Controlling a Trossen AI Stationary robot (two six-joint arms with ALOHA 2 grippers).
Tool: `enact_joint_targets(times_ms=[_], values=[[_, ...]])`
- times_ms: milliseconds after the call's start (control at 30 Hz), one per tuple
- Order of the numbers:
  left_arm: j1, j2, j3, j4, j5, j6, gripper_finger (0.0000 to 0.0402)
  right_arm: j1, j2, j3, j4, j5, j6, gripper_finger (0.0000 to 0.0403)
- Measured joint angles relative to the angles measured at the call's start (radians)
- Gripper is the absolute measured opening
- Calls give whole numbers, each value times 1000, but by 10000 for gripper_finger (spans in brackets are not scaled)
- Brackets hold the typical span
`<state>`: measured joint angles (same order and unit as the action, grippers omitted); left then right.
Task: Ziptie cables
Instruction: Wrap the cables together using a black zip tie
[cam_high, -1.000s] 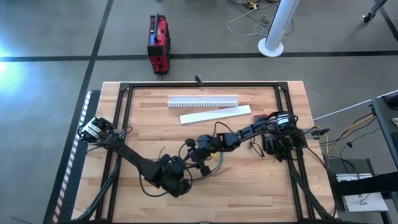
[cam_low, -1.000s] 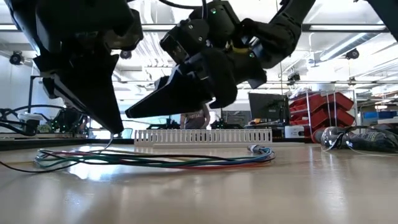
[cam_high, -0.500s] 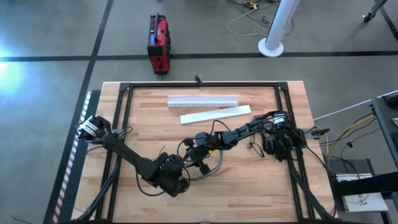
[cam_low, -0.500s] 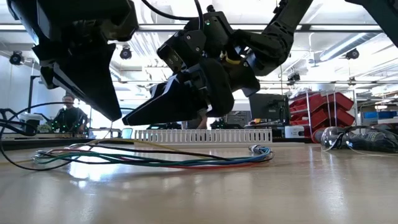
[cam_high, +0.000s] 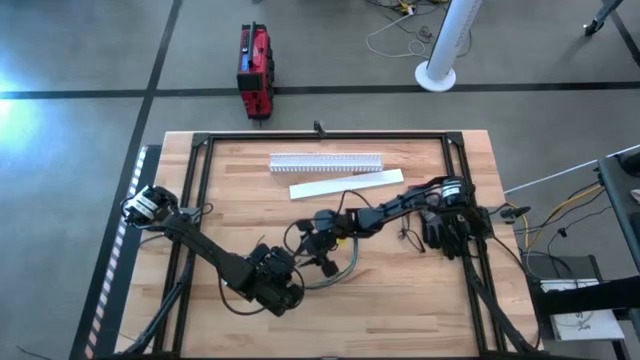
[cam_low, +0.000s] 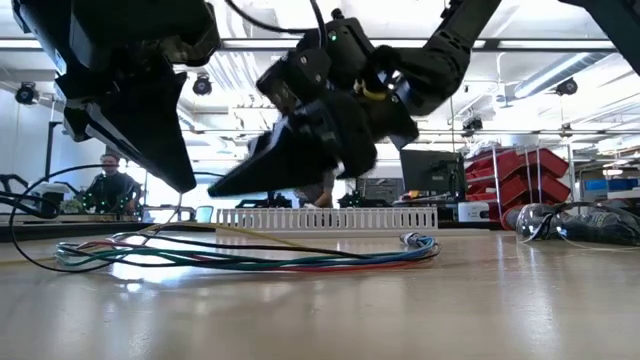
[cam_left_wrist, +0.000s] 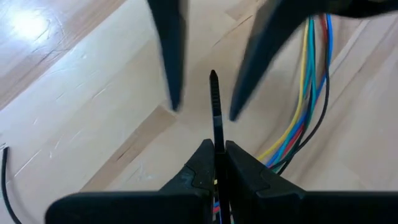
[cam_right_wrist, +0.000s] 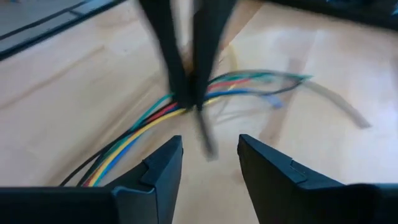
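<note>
One pale wooden table (cam_high: 420, 300) carries two long white strips lying crosswise near its far edge: a ribbed slotted duct (cam_high: 326, 161) and a flat cover (cam_high: 346, 184). One bundle of coloured cables (cam_low: 250, 257) curves across the middle. The left gripper (cam_left_wrist: 216, 155) is clenched on one black ridged ziptie (cam_left_wrist: 214, 102), pointing straight ahead from its fingertips. The right gripper (cam_right_wrist: 208, 152) hangs released above the cables.

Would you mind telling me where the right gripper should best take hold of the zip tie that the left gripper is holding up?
Probably the free tip of the zip tie, which sticks out straight beyond the shut left gripper. The open right gripper could close on the strip's flat faces from directly opposite, clear of the cables beside it.
</note>
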<state>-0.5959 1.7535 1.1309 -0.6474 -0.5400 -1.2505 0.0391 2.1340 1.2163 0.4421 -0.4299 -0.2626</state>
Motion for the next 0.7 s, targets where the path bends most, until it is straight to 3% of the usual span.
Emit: enact_joint_targets(times_ms=[300,700], values=[[0,0,0,-1,-1,0,7,-7,14,0,7,-72,-17,133],[0,0,0,-1,-1,2,8,5,43,0,87,-89,46,136]])
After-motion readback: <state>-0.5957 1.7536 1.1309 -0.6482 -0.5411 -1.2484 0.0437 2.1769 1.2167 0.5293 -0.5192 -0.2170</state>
